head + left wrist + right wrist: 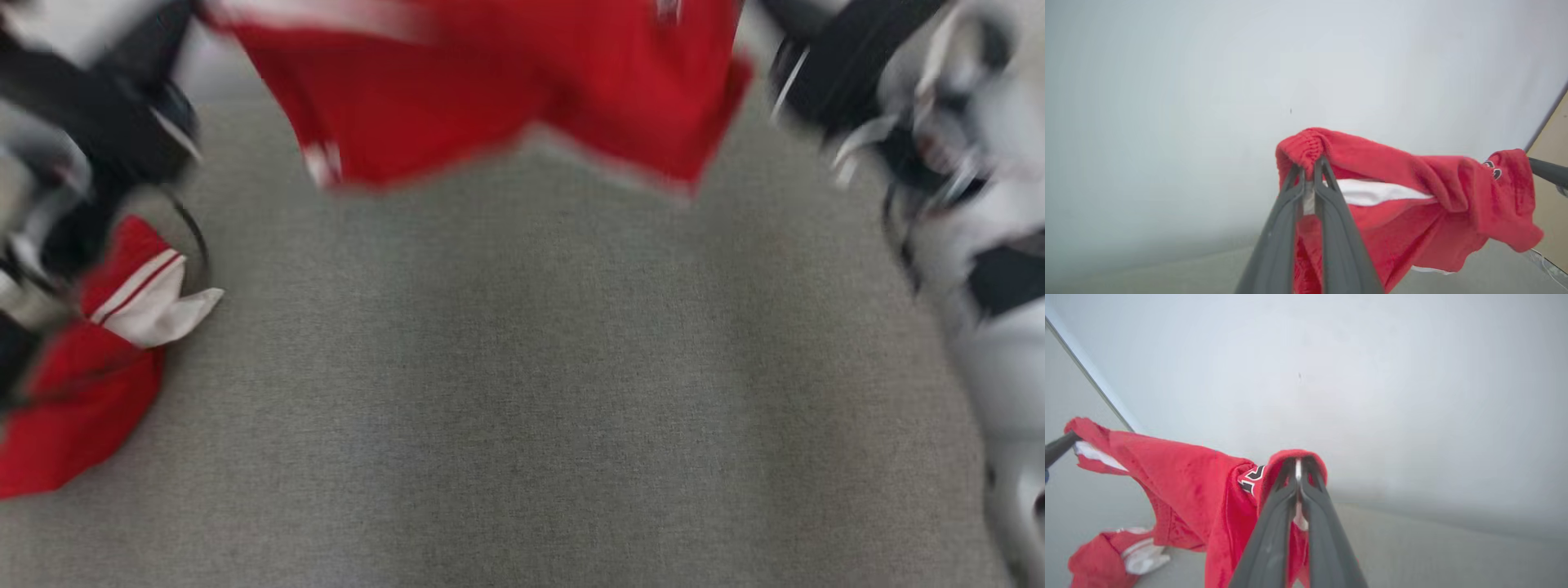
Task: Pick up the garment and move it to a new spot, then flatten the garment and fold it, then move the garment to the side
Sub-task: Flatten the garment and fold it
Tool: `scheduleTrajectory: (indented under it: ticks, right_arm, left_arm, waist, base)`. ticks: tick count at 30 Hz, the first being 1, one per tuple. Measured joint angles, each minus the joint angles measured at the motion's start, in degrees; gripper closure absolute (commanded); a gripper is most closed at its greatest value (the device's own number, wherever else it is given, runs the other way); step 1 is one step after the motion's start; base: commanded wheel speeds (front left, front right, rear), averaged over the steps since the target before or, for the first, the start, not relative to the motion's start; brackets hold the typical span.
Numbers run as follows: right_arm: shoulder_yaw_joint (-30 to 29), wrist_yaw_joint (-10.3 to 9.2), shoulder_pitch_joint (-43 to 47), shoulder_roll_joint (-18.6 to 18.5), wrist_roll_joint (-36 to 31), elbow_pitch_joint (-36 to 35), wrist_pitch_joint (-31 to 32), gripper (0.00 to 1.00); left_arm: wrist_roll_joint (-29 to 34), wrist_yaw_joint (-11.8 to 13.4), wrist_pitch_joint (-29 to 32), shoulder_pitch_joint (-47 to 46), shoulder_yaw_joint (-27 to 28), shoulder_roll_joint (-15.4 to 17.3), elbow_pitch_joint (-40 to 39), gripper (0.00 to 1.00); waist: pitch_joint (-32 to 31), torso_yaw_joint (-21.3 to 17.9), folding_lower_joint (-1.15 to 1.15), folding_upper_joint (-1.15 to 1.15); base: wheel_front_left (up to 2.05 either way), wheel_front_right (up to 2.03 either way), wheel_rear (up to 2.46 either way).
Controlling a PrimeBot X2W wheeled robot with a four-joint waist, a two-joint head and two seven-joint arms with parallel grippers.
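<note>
The red garment (506,90), with white trim, hangs stretched across the top of the blurred head view between my two arms. My left gripper (1309,163) is shut on a ribbed red edge of it. My right gripper (1298,461) is shut on another red edge beside a black-and-white emblem (1251,477). Another red garment (90,384) with a white cuff lies on the grey table at the lower left, and it lies bunched (1106,555) in the right wrist view. The far gripper's dark finger (1547,171) shows at the cloth's other end.
The table (522,392) is covered in grey cloth and spreads wide below the hanging garment. My dark left arm (106,106) and pale right arm (980,245) flank it. A plain pale wall (1208,81) stands behind the table.
</note>
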Motion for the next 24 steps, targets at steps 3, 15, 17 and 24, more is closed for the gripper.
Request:
scheduleTrajectory:
  ticks: [3,15,17,24]
  right_arm:
    - [-3.46,-0.3,-9.25,-0.08,-0.57,3.32,-5.43,1.0]
    - [6.06,0.45,12.07,-2.31,-1.4,14.69,-7.6,1.0]
    - [8.27,0.45,15.5,-2.6,0.04,13.93,-7.51,1.0]
    - [10.57,0.51,26.07,-5.26,3.24,11.36,-8.03,1.0]
  left_arm:
    - [1.68,0.31,-4.45,-7.68,4.32,-1.07,3.02,1.0]
    - [7.4,-0.79,-3.53,11.87,-13.4,-4.77,7.57,1.0]
    - [7.46,-0.79,-3.99,14.8,-15.0,-4.71,7.72,1.0]
    - [7.3,-0.79,-6.45,22.13,-16.74,-4.81,7.75,1.0]
  waist:
    - [1.89,-0.82,0.0,-0.01]
    - [2.76,-1.24,-0.02,0.0]
    - [1.82,-1.13,-0.01,0.0]
    - [-1.57,-1.13,-0.02,0.0]
  base:
    - [0.0,0.0,0.0]
    - [0.0,0.0,0.0]
    - [0.0,0.0,0.0]
    - [0.0,0.0,0.0]
